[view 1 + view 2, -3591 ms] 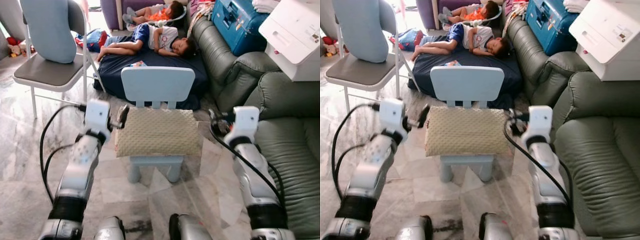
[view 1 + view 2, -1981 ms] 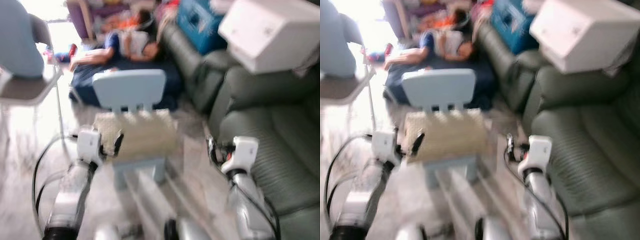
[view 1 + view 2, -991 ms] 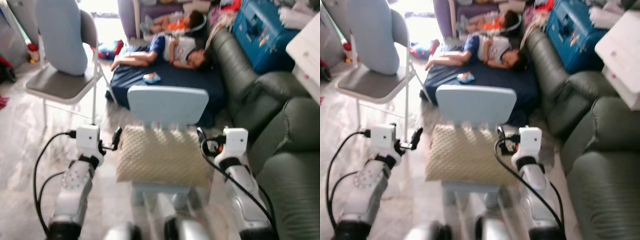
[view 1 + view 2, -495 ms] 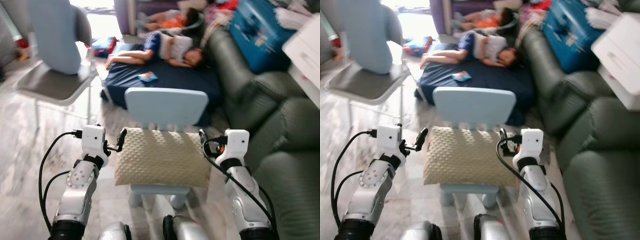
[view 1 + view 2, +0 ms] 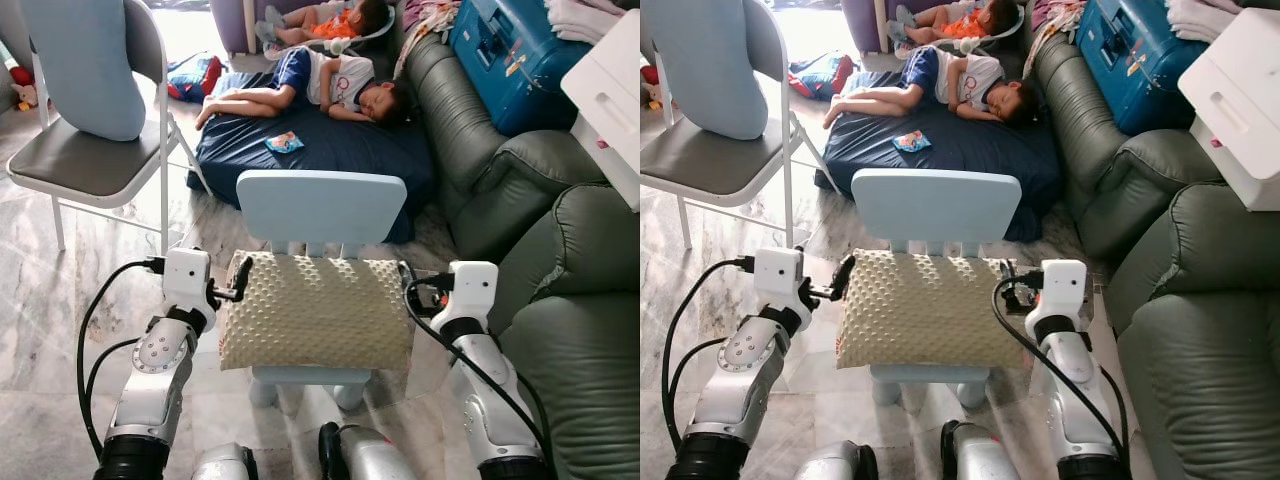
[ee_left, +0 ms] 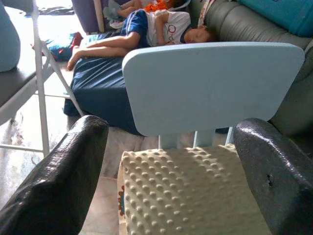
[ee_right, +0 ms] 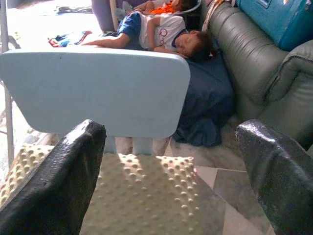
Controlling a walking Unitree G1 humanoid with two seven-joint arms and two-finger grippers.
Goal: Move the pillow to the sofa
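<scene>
A beige bumpy pillow (image 5: 315,312) lies flat on the seat of a small light-blue chair (image 5: 320,205), straight ahead of me. My left gripper (image 5: 237,282) stands open at the pillow's left end, its fingers (image 6: 54,186) spread wide on either side of that end. At the pillow's right end my right gripper (image 5: 408,287) is open as well, one finger (image 7: 56,178) close over the pillow (image 7: 132,196). Whether either touches the pillow I cannot tell. The green leather sofa (image 5: 575,330) runs along my right side.
A grey folding chair (image 5: 85,160) with a blue cushion stands at the far left. Behind the small chair, one child lies on a dark blue mattress (image 5: 240,150) on the floor, another in a baby seat behind it. A blue suitcase (image 5: 510,55) and a white box (image 5: 610,80) sit on the sofa's far part.
The camera swung and blurred, then settled back on the chair. My right gripper has come in from beside the sofa to the pillow's right end; the left stays at its left end.
</scene>
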